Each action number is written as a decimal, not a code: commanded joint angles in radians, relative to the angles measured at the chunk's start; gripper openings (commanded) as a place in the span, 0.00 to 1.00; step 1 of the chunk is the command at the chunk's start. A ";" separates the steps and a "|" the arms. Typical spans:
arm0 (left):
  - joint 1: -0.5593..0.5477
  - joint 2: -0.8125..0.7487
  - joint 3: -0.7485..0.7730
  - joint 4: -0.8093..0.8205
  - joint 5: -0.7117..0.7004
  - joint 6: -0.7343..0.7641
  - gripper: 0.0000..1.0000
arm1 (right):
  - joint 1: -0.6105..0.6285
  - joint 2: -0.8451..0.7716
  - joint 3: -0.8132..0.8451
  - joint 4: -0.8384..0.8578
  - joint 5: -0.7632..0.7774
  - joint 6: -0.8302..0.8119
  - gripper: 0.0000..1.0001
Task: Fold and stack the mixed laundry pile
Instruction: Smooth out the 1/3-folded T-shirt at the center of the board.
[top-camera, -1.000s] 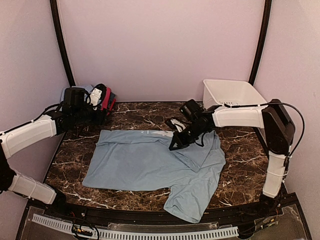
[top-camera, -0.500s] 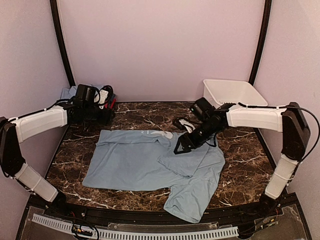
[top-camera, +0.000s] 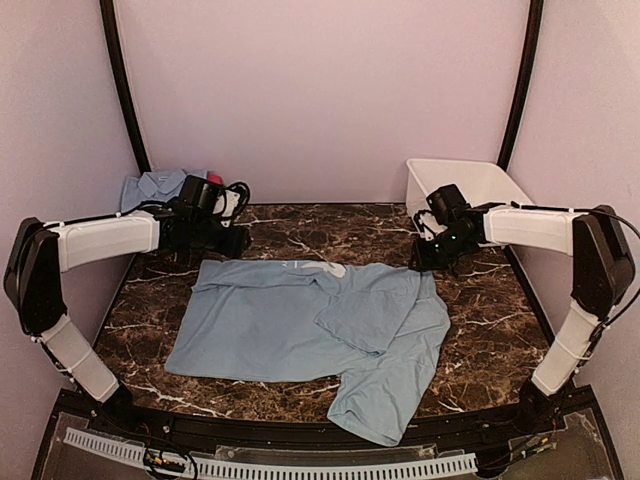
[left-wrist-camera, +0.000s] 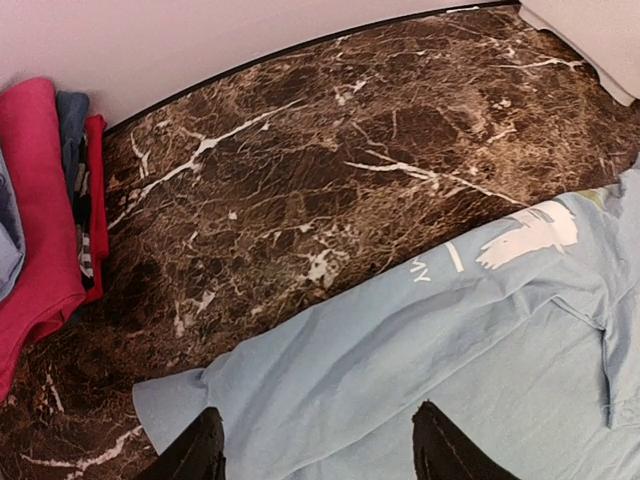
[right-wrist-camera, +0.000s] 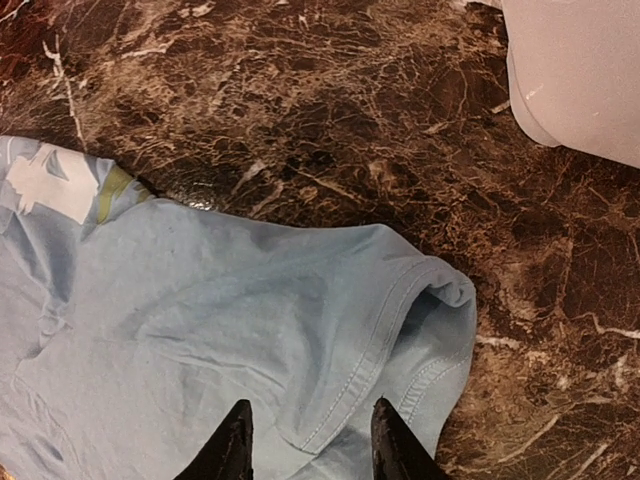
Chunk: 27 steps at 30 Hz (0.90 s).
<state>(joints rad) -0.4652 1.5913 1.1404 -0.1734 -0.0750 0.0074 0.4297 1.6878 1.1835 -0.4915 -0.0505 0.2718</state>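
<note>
A pale blue cotton tee with white print (top-camera: 290, 320) lies spread on the dark marble tabletop (top-camera: 480, 320), its right side folded over, with magenta, dark and blue folded garments (left-wrist-camera: 40, 210) stacked far left.

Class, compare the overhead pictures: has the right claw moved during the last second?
Yes. The right claw has left the middle of the pale blue tee, travelling right and toward the back wall, ending close beside the white tub.

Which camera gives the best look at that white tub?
The top external view: nearly all of the white tub shows, rim and inside. The left wrist view catches only a corner, the right wrist view one rounded side.
</note>
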 joint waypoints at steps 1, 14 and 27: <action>0.040 0.047 0.072 -0.086 -0.061 -0.076 0.63 | -0.008 0.069 -0.001 0.090 0.055 0.077 0.37; 0.217 0.093 0.053 -0.147 -0.002 -0.207 0.61 | -0.031 0.181 0.059 0.107 0.130 0.125 0.44; 0.318 0.226 0.092 -0.170 0.038 -0.284 0.52 | -0.053 0.199 0.030 0.133 0.149 0.099 0.00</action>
<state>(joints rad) -0.1673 1.7847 1.1961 -0.3447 -0.0692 -0.2523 0.3927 1.8866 1.2194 -0.3859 0.0692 0.3798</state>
